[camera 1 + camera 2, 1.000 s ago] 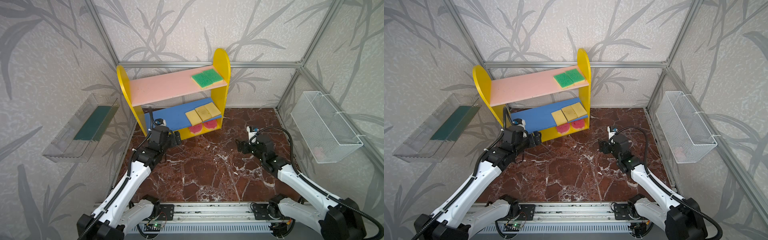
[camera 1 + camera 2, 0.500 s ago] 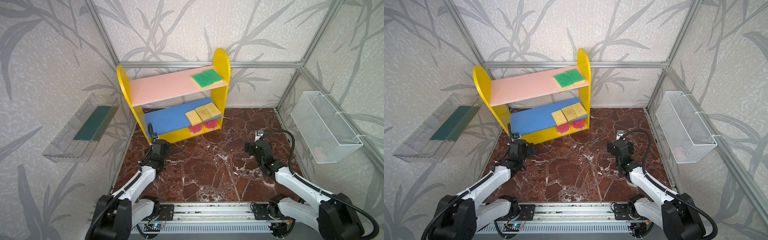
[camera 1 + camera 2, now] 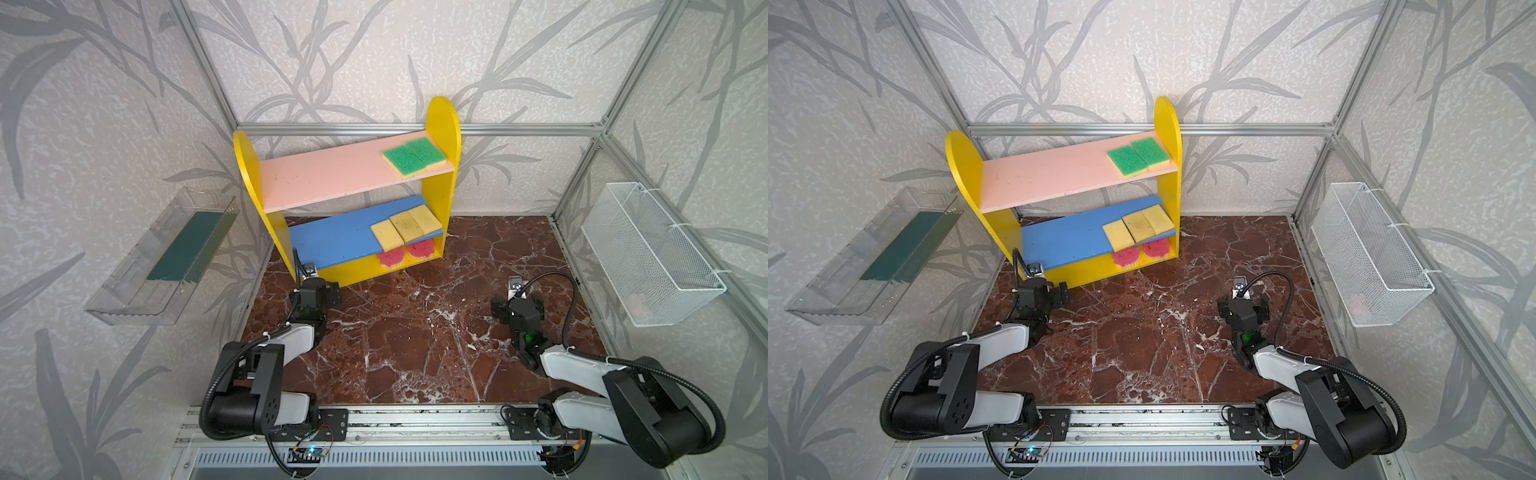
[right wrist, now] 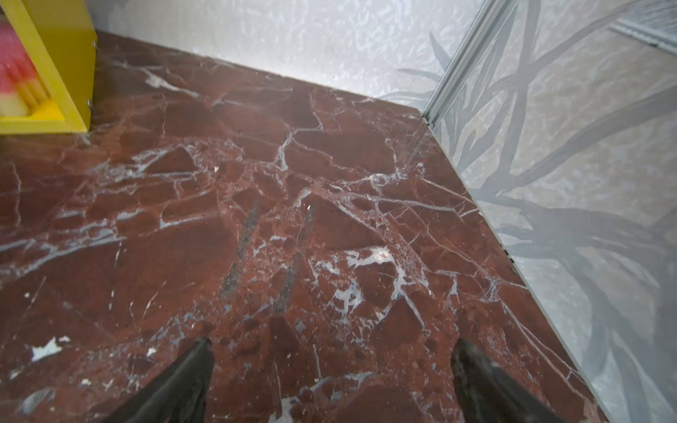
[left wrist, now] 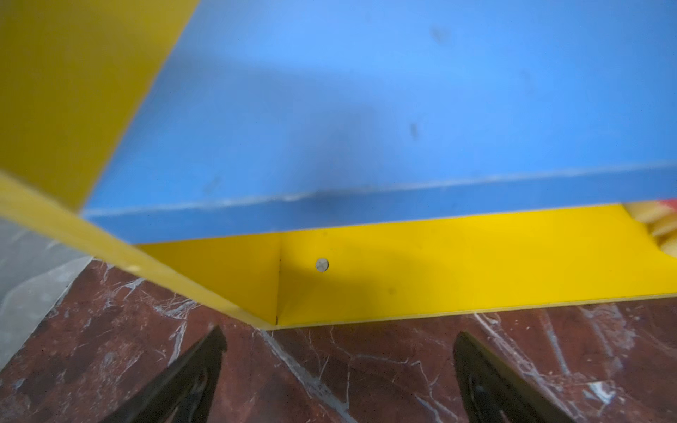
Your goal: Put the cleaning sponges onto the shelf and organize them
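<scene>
Whereas both arms reach toward the shelf a second earlier, they now sit drawn back only slightly, low over the red-brown marble floor (image 4: pixel 329 183). The left gripper (image 5: pixel 337 340) has its jaws spread wide with nothing between them. The right gripper (image 4: pixel 331 344) is likewise spread and empty. Judgement: the slight withdrawal with empty jaws suggests placing is over, or nearly so.

The small open shelf with yellow round-topped side panels (image 3: pixel 442 137) stands just ahead of the left gripper and well off to the inner side of the right gripper. It carries seven sponges:
- two green-faced rectangular foam sponges (image 3: pixel 413 157), side by side on the pink top board;
- three pale yellow rectangular foam sponges (image 3: pixel 405 226), in a row on the blue middle board;
- two round pink foam sponges (image 3: pixel 405 253), on the yellow base.

All sit at the end of the shelf farthest from the left gripper. No sponge lies on the floor near either gripper.

Both top views show the full rack. They also show a white wire basket (image 3: pixel 648 257) beyond the right gripper's outer side, with a faint pinkish shape inside, too dim to identify. The left wrist view shows mainly the bare blue board and the corner of the base, with part of a pink-and-yellow sponge at the right edge. The right wrist view confirms bare floor ahead of its fingertips.
</scene>
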{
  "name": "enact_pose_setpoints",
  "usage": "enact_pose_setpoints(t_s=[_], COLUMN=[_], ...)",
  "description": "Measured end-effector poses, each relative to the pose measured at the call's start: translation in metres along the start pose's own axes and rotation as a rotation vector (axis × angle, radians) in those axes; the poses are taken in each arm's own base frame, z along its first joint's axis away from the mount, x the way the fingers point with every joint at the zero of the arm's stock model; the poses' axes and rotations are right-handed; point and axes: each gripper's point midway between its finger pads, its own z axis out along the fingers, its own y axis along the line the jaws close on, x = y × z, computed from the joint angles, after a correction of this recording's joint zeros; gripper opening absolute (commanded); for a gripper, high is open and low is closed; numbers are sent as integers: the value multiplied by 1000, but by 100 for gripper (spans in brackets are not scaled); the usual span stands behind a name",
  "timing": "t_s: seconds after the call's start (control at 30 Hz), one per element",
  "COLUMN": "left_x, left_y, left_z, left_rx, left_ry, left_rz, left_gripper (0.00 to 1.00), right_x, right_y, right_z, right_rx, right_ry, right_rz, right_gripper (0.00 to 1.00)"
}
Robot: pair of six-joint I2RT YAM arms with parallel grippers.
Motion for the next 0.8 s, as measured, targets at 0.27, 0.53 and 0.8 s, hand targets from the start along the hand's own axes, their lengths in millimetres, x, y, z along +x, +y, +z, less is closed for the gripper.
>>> enact_pose_setpoints(t_s=[0.27,0.53,0.8], left_x=[-14,-23,4], left_y=[7,6,-3], left_z=[-6,-3,0], left_rx=[-21,1,29], left_ry=[-122,-203,-236], left_rz=[-4,26,81], left_gripper=[99,99,99], right_x=[-17,2,-27], right_y=[-9,2,10], right_z=[-4,15,20], right_rx=[24,35,-21], right_ry=[-137,-118,-191], right_rz=[34,-51,-34], right_gripper=[99,99,99])
